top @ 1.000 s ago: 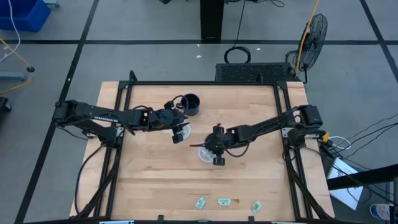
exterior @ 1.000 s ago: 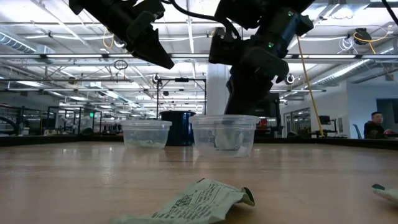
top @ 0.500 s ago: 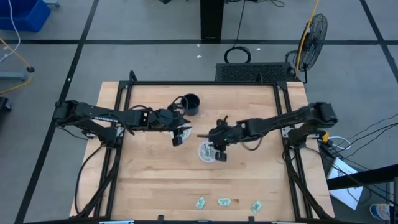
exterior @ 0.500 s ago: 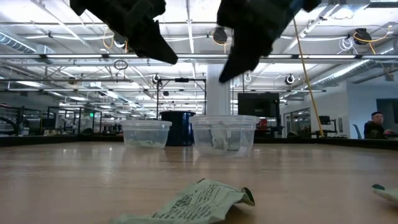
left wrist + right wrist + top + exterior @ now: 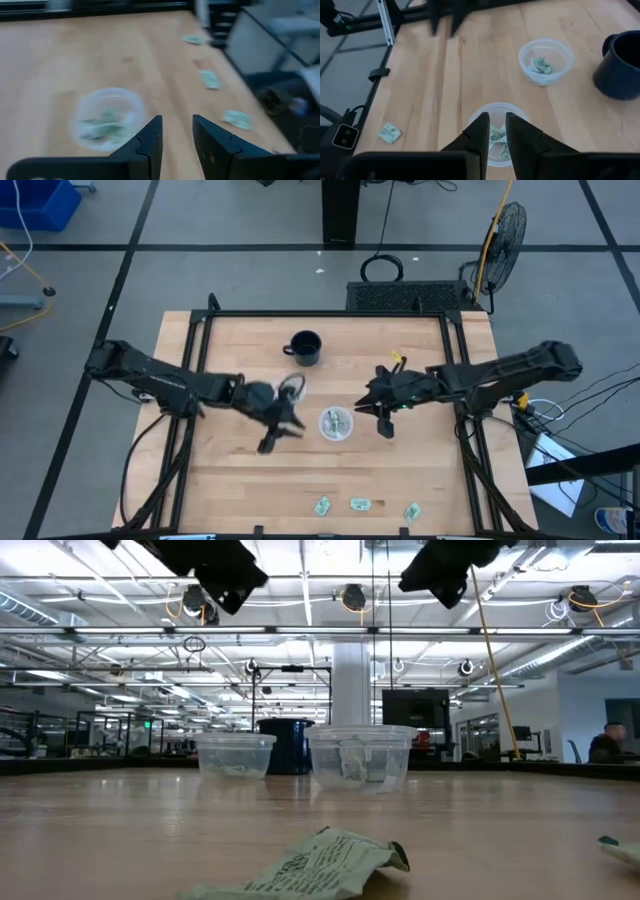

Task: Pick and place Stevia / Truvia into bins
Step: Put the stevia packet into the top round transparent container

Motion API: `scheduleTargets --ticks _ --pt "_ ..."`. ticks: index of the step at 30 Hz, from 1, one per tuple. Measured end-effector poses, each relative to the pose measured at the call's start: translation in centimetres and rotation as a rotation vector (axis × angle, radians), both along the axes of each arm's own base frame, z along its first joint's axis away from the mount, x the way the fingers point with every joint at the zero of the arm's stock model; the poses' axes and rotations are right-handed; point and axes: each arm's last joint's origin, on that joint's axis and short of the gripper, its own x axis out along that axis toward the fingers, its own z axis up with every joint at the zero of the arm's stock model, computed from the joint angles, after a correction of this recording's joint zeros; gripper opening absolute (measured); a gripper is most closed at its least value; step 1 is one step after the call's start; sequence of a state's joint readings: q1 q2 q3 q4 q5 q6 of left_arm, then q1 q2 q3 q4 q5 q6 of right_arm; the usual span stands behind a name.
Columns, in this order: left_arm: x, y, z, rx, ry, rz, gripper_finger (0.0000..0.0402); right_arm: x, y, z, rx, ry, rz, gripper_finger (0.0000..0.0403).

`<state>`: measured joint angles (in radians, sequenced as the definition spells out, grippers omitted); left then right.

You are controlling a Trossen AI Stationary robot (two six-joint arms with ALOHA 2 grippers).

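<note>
Two clear cups stand mid-table, both holding green-white packets: one (image 5: 335, 423) nearer the front, also in the right wrist view (image 5: 495, 135), and one (image 5: 292, 387) farther back (image 5: 545, 60). Three packets (image 5: 322, 505), (image 5: 360, 504), (image 5: 411, 511) lie flat by the near edge. My left gripper (image 5: 272, 435) hovers left of the nearer cup, its fingers (image 5: 177, 135) a little apart and empty. My right gripper (image 5: 385, 418) hovers right of that cup, its fingers (image 5: 497, 131) narrowly apart and empty.
A dark mug (image 5: 305, 347) stands behind the cups, toward the far edge. In the low view a crumpled packet (image 5: 310, 865) lies close to the camera and another (image 5: 620, 848) at the right. Black frame rails (image 5: 200, 380) run along the table's sides.
My right gripper has risen from over the nearer cup and gone toward the table's right edge. My left gripper has left the farther cup and swung toward the near edge, ending left of the nearer cup. The cups and the loose packets have stayed put.
</note>
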<state>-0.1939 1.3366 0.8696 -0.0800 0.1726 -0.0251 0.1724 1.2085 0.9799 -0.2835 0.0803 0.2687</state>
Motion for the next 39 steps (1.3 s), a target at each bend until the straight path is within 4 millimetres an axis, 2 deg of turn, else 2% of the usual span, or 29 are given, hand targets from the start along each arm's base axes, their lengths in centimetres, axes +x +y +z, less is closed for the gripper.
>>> scheduleTargets --ticks 5,10,16,22,28,32,35,39 --pt "0.7 -4.2 -1.6 -0.006 -0.014 -0.107 0.0113 -1.2 -0.2 -2.1 0.016 -0.093 0.0 0.0054" --pt "2.3 -7.8 -5.2 0.11 -0.07 -0.17 0.0113 -2.1 -0.4 -3.7 0.042 -0.197 0.0 0.0054" --pt "4.3 -9.7 -9.6 0.076 -0.112 -0.212 0.0113 -2.7 -0.5 -4.4 0.02 -0.209 0.013 0.0054" --pt "5.8 -10.7 -12.9 0.033 -0.131 -0.276 0.0113 -2.7 -0.5 -4.4 0.022 -0.215 0.013 0.0054" --pt "8.3 -12.6 -13.4 0.109 -0.135 -0.344 0.0113 -2.6 -0.4 -4.4 0.021 -0.221 0.015 0.0054" --pt "9.9 -13.3 -13.3 0.123 -0.034 -0.39 0.0114 -2.6 -0.4 -4.3 0.023 -0.229 0.016 0.0054" --pt "10.4 -13.5 -13.5 0.128 0.054 -0.411 0.0114 -2.6 -0.4 -4.3 0.025 -0.229 0.015 0.0054" --pt "10.5 -13.9 -13.5 0.124 0.063 -0.417 0.0114 -2.6 -0.4 -4.3 0.026 -0.229 0.015 0.0054"
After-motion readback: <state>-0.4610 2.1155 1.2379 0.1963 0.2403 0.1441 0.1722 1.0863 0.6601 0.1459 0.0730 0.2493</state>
